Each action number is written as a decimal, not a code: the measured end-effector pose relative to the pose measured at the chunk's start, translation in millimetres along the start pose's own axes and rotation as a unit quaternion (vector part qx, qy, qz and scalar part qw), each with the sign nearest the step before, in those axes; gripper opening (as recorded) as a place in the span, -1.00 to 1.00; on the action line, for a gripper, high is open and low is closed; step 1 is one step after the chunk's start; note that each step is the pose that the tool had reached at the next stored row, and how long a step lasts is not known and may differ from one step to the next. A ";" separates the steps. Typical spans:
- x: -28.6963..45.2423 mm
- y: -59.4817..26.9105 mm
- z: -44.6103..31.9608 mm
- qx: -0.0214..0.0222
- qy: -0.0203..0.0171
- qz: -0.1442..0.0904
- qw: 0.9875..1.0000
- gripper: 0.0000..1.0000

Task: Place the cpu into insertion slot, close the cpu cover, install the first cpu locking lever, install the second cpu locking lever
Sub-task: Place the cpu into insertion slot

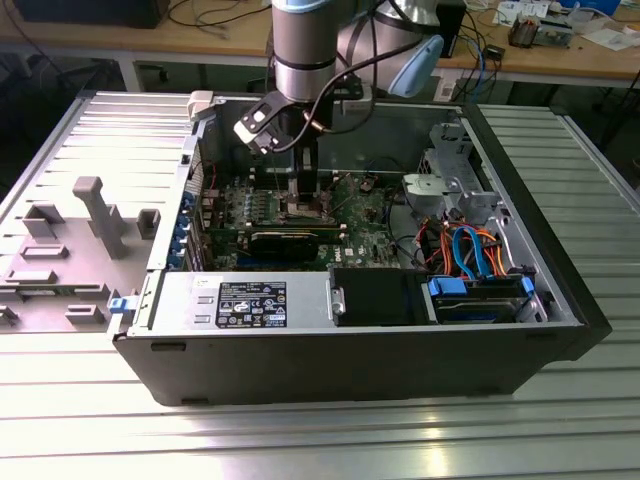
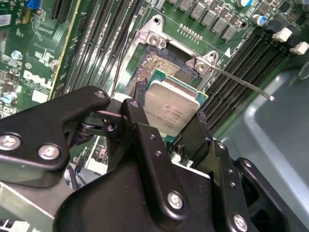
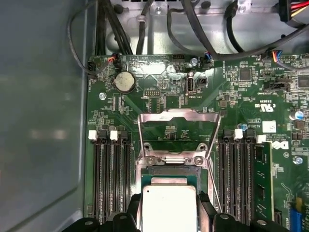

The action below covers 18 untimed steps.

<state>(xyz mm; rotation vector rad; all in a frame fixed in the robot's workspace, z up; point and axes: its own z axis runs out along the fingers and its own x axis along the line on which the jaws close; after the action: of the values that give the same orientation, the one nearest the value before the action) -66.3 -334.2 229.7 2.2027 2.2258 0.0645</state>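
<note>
Silvery-grey chip [image 2: 171, 107], clamped by two opposite edges in the gripper [image 2: 167, 113], poised close over the dark socket [image 2: 161, 67], covering one side of it and offset from its centre away from the cover [image 3: 176, 126], which lies swung open beyond.

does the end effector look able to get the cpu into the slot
Probably yes: the cover is swung back off the slot, whose bare contacts lie under the cpu held in the end effector.
</note>
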 end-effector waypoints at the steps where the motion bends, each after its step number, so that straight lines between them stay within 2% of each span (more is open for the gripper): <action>1: -0.1 -0.1 2.6 0.000 0.000 0.000 1.000 0.09; 4: -0.2 -0.3 8.7 0.000 0.000 0.000 1.000 0.09; 11: -0.2 -0.3 11.2 0.000 0.000 0.000 1.000 0.09; 13: -0.3 -0.5 15.3 0.000 0.000 0.000 1.000 0.09; 16: -0.7 -1.7 17.2 0.000 0.000 0.000 1.000 0.09; 18: -3.8 -2.6 17.5 0.000 0.000 0.000 1.000 0.09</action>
<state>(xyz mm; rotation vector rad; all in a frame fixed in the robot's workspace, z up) -68.2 -337.6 212.0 2.2027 2.2260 0.0645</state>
